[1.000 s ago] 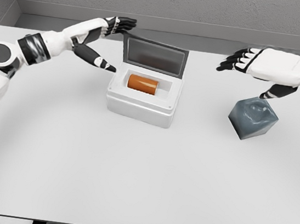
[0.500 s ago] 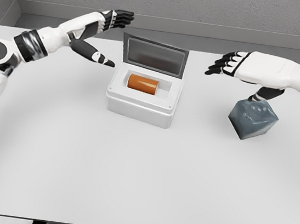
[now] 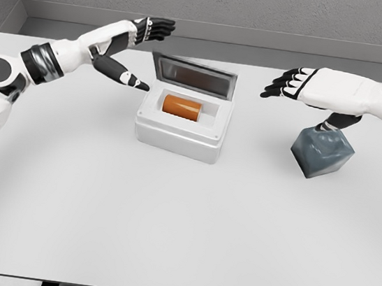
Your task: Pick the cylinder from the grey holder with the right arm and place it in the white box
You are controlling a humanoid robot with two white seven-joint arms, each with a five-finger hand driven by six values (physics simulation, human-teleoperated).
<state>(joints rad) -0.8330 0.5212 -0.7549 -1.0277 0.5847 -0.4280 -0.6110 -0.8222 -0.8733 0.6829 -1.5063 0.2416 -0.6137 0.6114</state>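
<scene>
In box [image 3: 178, 133], cylinder [image 3: 182, 106] (fingers [image 3: 283, 83] apart)

White table [image 3: 167, 217]; grey wall [image 3: 265, 5] behind.

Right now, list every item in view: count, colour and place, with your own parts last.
table: one, white, fills most of the view.
white box: one, white, left of the table's middle, towards the back.
lid: one, grey inside with a white frame, hinged at the box's rear edge and raised.
cylinder: one, orange, lying on its side inside the white box.
grey holder: one, dark grey, on the table to the right of the box, tilted on an edge, with nothing in it.
wall: one, grey, behind the table.
left hand: one, white with black fingers, open, above the table beside the lid.
right hand: one, white with black fingers, open, above the grey holder.
</scene>
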